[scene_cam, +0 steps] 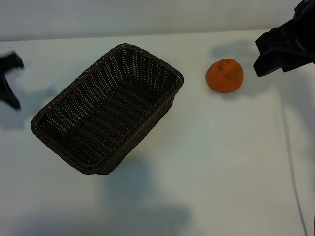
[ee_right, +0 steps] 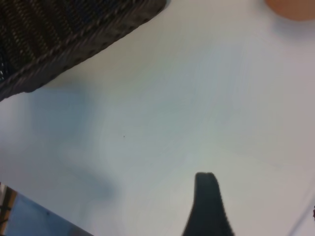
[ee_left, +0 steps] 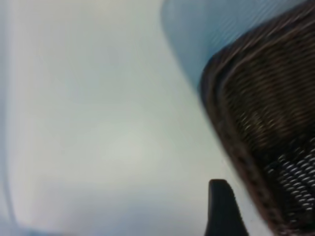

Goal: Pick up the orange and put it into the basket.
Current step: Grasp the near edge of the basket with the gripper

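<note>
From where the outside camera looks down, the basket [scene_cam: 106,110] sits slantwise on the white table [scene_cam: 221,162], its long axis running from lower left to upper right, and nothing lies inside it. The orange [scene_cam: 224,75] rests on the table just past the basket's upper right corner, apart from the rim. The right gripper [scene_cam: 275,51] hangs at the upper right edge, just beside the orange on the side away from the basket and not touching it; its dark fingers stand apart and grip nothing. The left gripper [scene_cam: 7,81] shows at the far left edge, blurred, with the basket's near end a little way off toward the middle of the table; its fingers look spread too, with nothing between them.

In the left wrist view one dark fingertip [ee_left: 222,204] pokes in, with bare table under it. The basket's rounded corner and braided rim [ee_left: 261,128] lie just beside that fingertip, not touching it. The orange is out of sight here.

In the right wrist view a single dark fingertip [ee_right: 206,201] hangs over bare table. The basket's woven wall [ee_right: 64,34] is well ahead of it to one side, and a sliver of the orange [ee_right: 295,7] peeks in at the edge on the other side, also clear of the finger.
</note>
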Robot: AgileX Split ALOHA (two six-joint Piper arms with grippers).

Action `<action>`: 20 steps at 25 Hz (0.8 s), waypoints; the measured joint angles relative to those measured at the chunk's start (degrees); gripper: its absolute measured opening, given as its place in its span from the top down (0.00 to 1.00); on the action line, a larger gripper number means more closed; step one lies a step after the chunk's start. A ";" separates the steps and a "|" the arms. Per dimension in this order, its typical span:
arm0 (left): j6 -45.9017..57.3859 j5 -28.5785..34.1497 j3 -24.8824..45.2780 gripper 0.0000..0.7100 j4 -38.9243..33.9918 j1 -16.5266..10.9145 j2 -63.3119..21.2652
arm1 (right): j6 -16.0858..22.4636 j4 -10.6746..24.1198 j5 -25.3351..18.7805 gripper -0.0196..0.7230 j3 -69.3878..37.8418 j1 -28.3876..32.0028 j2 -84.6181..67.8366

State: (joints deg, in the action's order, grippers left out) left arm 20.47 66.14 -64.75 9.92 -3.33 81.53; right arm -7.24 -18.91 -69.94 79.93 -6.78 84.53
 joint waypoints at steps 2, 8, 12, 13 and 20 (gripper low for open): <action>0.55 -2.86 3.87 0.35 0.00 0.00 0.00 | -0.38 0.05 0.00 0.32 0.00 0.00 0.00; 4.23 -12.07 11.04 0.35 -0.05 0.00 -0.04 | -0.77 0.05 0.00 0.32 0.00 0.00 0.00; 5.39 -14.92 12.36 0.35 -0.11 0.00 -0.04 | -0.77 0.05 0.00 0.32 0.00 0.00 0.00; 5.50 -15.44 12.36 0.35 -0.11 0.00 -0.04 | -0.77 0.05 0.00 0.32 0.00 0.00 0.00; 5.86 -18.80 12.38 0.35 0.28 0.00 -0.04 | -0.88 -0.01 0.00 0.32 0.00 0.00 0.00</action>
State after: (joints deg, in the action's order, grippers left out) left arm 26.33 47.34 -52.38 10.19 -3.33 81.49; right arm -8.12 -18.92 -69.94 79.93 -6.78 84.53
